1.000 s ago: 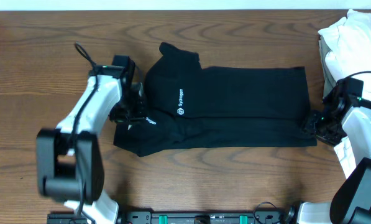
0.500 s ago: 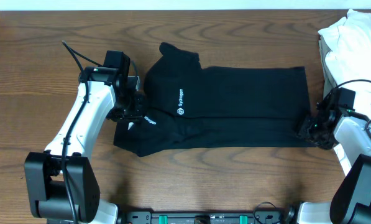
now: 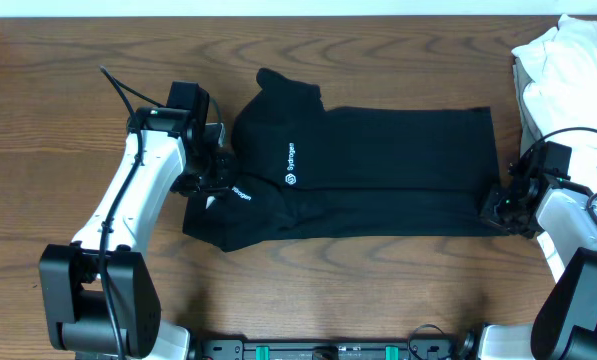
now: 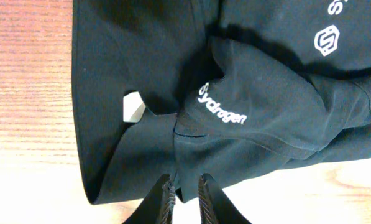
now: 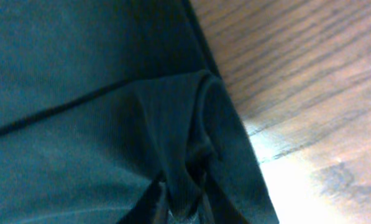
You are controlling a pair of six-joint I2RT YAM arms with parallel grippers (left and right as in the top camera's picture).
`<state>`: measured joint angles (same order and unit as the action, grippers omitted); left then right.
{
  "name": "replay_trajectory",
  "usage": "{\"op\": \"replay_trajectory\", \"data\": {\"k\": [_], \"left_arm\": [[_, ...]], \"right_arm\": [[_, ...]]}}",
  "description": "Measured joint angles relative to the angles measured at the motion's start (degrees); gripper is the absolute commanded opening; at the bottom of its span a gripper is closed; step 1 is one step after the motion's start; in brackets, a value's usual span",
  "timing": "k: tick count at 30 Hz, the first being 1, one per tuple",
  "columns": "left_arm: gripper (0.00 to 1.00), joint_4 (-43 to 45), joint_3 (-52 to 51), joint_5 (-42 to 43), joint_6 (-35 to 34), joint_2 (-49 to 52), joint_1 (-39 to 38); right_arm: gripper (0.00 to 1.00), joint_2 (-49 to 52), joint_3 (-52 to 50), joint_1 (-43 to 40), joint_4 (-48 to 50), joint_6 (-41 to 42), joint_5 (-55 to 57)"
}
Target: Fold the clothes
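Observation:
The clothes [image 3: 378, 165] are one black T-shirt lying lengthwise across the middle of the table, folded into a long band with a small white logo [image 3: 290, 180] near its left end. My left gripper [image 3: 214, 182] is at that left end. In the left wrist view the jaws [image 4: 185, 194] hover nearly shut above the shirt's edge below the white lettering [image 4: 222, 106]. My right gripper [image 3: 498, 206] sits at the shirt's lower right corner. The right wrist view shows its jaws [image 5: 182, 202] shut on a bunched ridge of black fabric [image 5: 173, 124].
A pile of white garments [image 3: 568, 60] lies at the back right, close above the right arm. A white tag [image 4: 133, 107] shows inside the shirt's left end. Bare wooden table [image 3: 78, 60] surrounds the shirt.
My right gripper has shut on the shirt's lower right corner, bunching the fabric. The left arm shifted its pose slightly a second ago and has stayed still since, holding nothing.

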<state>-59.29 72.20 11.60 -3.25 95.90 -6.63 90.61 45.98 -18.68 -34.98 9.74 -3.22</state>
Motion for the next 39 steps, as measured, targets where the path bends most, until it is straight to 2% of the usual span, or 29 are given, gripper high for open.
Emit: {"op": "replay_trajectory", "data": {"k": [8,17,20,23,24,26,35,39], "left_arm": [[0.17,-0.22,0.00,0.00,0.02,0.00,0.00],[0.17,0.37,0.00,-0.02,0.00,0.00,0.00],[0.17,0.37,0.00,-0.02,0.00,0.00,0.00],[0.17,0.39,0.00,-0.02,0.00,0.00,0.00],[0.17,0.37,0.00,0.00,0.00,0.00,0.00],[0.17,0.37,0.00,-0.02,0.00,0.00,0.00],[0.17,0.42,0.00,0.00,0.00,0.00,0.00],[0.17,2.60,0.00,0.02,0.00,0.00,-0.02]], "right_arm": [[0.01,0.00,0.00,0.00,1.49,0.26,-2.58],[0.02,-0.02,2.47,0.00,10.08,2.80,-6.49],[0.12,-0.02,2.71,0.00,12.39,5.99,-6.23],[0.37,-0.02,2.71,0.00,13.18,8.92,-4.90],[0.42,-0.02,2.71,0.00,13.49,9.64,-4.66],[0.43,-0.02,2.71,0.00,14.03,10.75,-4.07],[0.34,-0.02,2.71,0.00,12.46,10.29,-4.48],[0.24,-0.02,2.71,0.00,12.33,8.07,-7.13]]}}
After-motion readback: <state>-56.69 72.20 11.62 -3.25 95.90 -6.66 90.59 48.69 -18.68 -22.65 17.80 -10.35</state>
